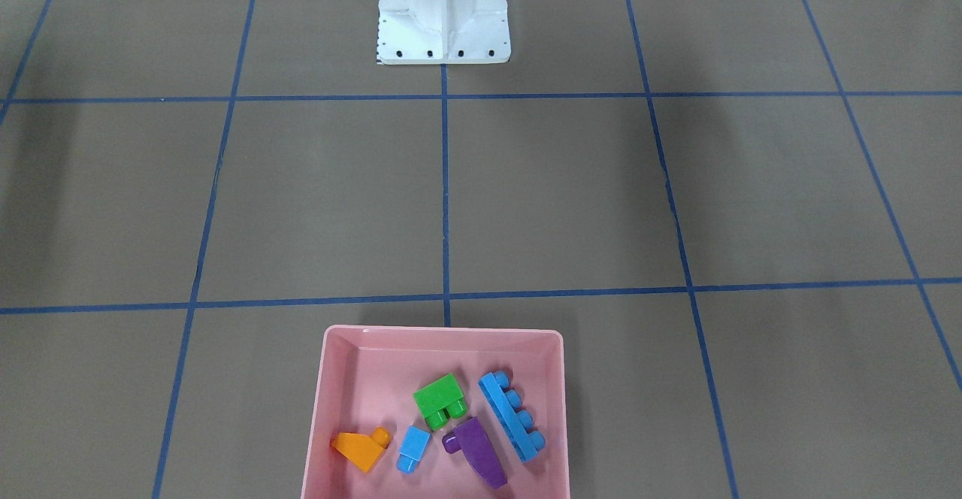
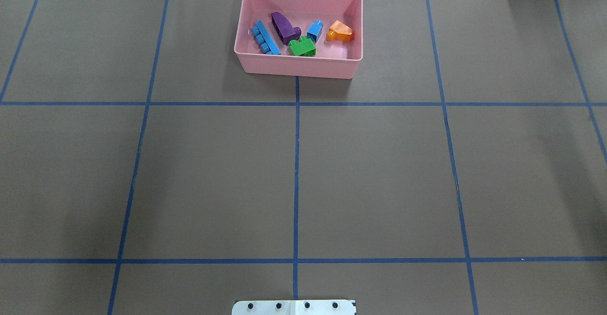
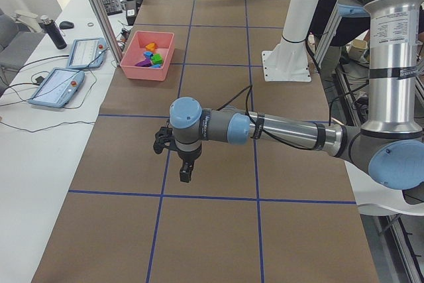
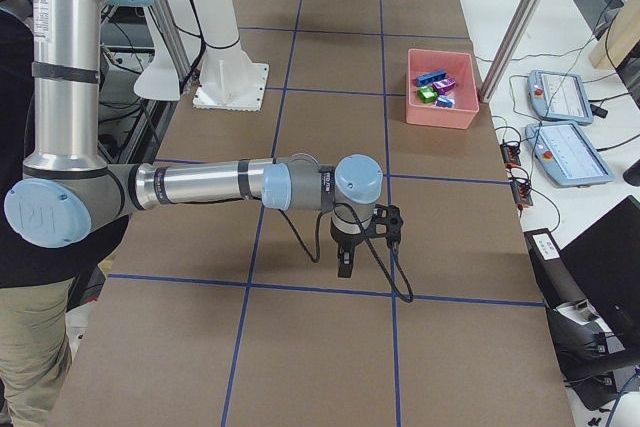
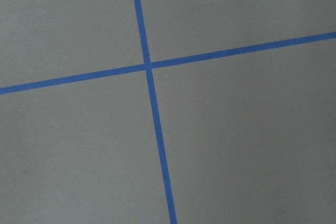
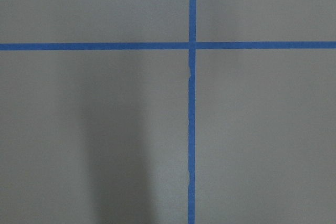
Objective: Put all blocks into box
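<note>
The left hand shows only in the side view from the robot's left. It hangs fingers-down over the worktop, well apart from the pink box. From that angle I cannot tell whether its fingers are apart or together. The right hand shows only in the opposite side view, also pointing down and well apart from the box, and I cannot tell its state either. Nothing appears to be held in either one, though both are small and dark in those pictures.

Each wrist camera shows only brown worktop with a crossing of blue tape.

The overhead and front-facing views show no arm, but they give the box in detail, which the side views reduce to a speck of colours. All five bricks lie on the box's floor in a loose row. Running from the box's side on the robot's left to its right:
- the long blue four-stud brick, apparently tipped on its side
- the purple sloped brick, just beside it
- the green two-stud brick, just beside the purple one's stud, on the side towards the robot
- the tiny blue one-stud brick
- the orange sloped brick, a little apart from the rest

The box sits on the far side of the worktop from the white robot base, in line with it along the middle tape line. The side views alone show two teach pendants on a white table beyond the box.
</note>
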### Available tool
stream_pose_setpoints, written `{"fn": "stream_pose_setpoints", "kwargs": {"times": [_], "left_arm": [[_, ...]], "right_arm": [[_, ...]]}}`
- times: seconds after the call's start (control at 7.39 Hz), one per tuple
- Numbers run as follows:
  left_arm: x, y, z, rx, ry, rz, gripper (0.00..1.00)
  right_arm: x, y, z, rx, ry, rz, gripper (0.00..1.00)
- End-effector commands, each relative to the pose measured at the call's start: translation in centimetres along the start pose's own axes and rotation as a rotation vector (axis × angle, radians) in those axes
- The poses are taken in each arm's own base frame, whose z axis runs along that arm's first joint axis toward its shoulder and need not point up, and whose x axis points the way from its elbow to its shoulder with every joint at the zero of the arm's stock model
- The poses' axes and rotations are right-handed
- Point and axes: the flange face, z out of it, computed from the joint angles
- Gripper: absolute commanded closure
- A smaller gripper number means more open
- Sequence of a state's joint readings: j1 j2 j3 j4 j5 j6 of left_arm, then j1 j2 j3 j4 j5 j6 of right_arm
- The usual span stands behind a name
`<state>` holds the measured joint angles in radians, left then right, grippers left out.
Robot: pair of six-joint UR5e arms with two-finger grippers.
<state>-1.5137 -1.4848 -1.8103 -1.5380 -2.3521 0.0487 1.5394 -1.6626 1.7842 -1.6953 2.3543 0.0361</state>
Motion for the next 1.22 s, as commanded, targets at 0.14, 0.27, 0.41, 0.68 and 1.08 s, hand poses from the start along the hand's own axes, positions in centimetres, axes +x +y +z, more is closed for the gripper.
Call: {"fn": "stream_pose_setpoints", "kwargs": {"times": [0.14,0.27,0.41,0.68,1.08], "left_arm": [[0.56,-0.21,-0.35,0.008,-0.005,0.018,0.0],[0.68,-0.69,-0.49,0.012,-0.005,0.023,0.0],[0.51,-0.66,-0.33,0.009,-0.007,0.022,0.0],[0.61,-0.82,-0.33,0.01,-0.005,0.026,0.0],[0.49,-0.82,-0.19,0.009,-0.003,0.024,0.0]], "right_arm": [[-0.79,-0.04,1.03,-0.023,0.001,-0.025,0.0],[-0.73,0.1,1.08,-0.026,0.001,-0.025,0.0],[-0.63,0.17,1.08,-0.026,0.001,-0.021,0.0],[-0.31,0.67,1.26,-0.027,0.01,-0.02,0.0],[-0.33,0.59,1.21,-0.025,0.014,-0.023,0.0]]}}
